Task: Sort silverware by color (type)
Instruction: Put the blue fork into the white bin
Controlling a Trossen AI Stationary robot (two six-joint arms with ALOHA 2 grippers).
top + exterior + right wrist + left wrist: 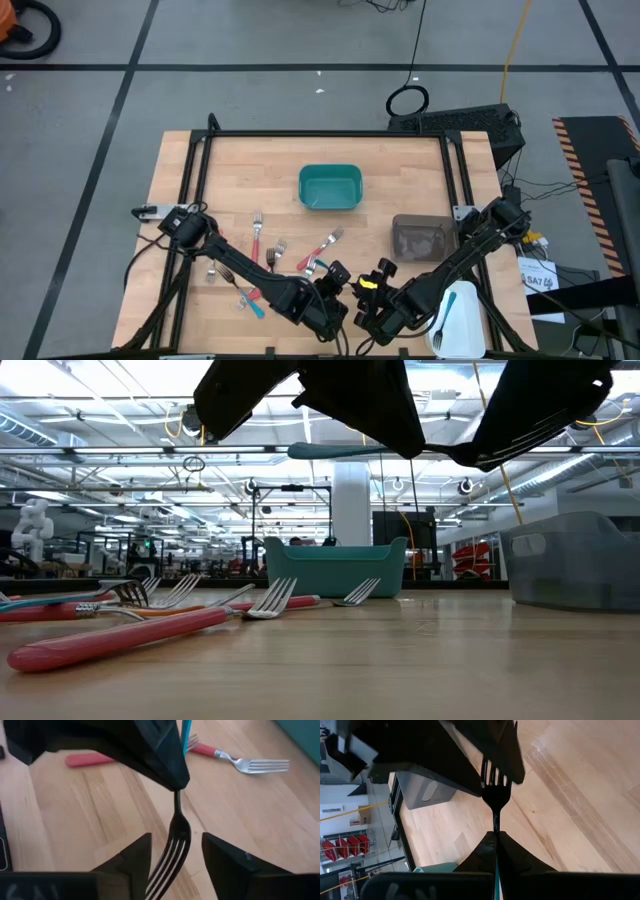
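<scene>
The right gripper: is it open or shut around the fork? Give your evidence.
Open. In the right wrist view the right gripper has its fingers spread either side of the fork, which the left gripper pinches by its handle.

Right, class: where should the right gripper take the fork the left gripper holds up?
By the tines, coming from the tip end. The left gripper is shut on the fork behind them, so the tines stick out free, between the right gripper's open fingers.

Fork (495, 790) handle sticking out of left tool (496, 851)
</scene>
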